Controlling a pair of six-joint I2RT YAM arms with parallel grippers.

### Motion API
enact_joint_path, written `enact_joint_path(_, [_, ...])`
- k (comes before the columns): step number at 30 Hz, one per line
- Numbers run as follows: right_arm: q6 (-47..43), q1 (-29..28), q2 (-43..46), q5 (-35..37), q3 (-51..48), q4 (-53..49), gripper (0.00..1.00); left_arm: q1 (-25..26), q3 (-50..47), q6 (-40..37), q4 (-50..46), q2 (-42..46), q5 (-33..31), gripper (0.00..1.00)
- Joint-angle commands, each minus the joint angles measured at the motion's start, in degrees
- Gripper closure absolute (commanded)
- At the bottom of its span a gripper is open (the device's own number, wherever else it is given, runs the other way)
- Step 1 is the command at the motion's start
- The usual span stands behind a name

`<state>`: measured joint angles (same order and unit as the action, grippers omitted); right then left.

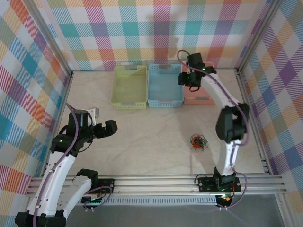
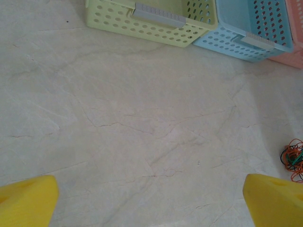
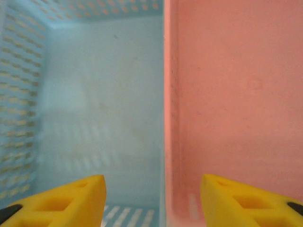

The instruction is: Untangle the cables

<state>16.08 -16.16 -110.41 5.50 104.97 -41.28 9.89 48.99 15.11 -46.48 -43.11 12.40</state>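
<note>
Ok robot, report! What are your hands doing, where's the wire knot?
Left gripper open, empty. Right gripper open over blue basket, pink basket. Cables knotted on table, nothing blocking.

I have the white-and-black left arm (image 1: 54, 177) folded low near its base, elbow bent, wrist aimed inward to the right. Its black left gripper (image 1: 110, 127) tilts downward, yellow fingertips (image 2: 28, 201) spread wide with nothing between them. The white-and-black right arm (image 1: 217, 92) stretches far forward, wrist tilted downward. Its black right gripper (image 1: 191, 81) hangs with yellow fingers (image 3: 71, 198) parted, gripping nothing
</note>
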Motion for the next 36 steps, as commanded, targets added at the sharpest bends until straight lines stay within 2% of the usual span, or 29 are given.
enact_joint_path(1, [2.4, -0.4, 10.8, -5.1, -7.6, -4.9, 0.44, 0.2, -0.5, -1.0, -0.5, 0.3, 0.1, 0.01])
enact_joint_path(6, [5.0, -0.7, 24.7, -5.0, -25.8, -5.5, 0.42, 0.3, -0.5, -1.0, -0.5, 0.7, 0.3, 0.01])
enact_joint_path(13, [7.8, -0.6, 35.1, -6.6, -42.8, -6.5, 0.4, 0.3, -0.5, -1.1, -0.4, 0.9, 0.8, 0.01])
enact_joint_path(17, [8.5, -0.7, 35.8, -5.9, -48.4, -9.0, 0.37, 0.2, -0.5, -1.1, -0.4, 1.3, 1.0, 0.01])
enact_joint_path(21, [9.0, -0.7, 36.5, -5.3, -53.5, -7.3, 0.35, 0.2, -0.7, -1.1, -0.2, 1.5, 1.3, 0.01])
enact_joint_path(31, [8.9, -0.8, 29.6, -7.7, -58.1, -3.1, 0.35, 0.3, -0.7, -1.2, -0.3, 0.8, 1.4, 0.01])
enact_joint_path(34, [8.5, -1.4, 27.9, -8.4, -58.2, -2.2, 0.37, 0.3, -0.7, -1.1, -0.2, 0.7, 1.5, 0.0])
enact_joint_path(36, [8.0, -1.9, 26.2, -9.4, -57.1, -2.4, 0.43, 0.4, -0.7, -1.1, -0.2, 0.4, 1.6, 0.01])
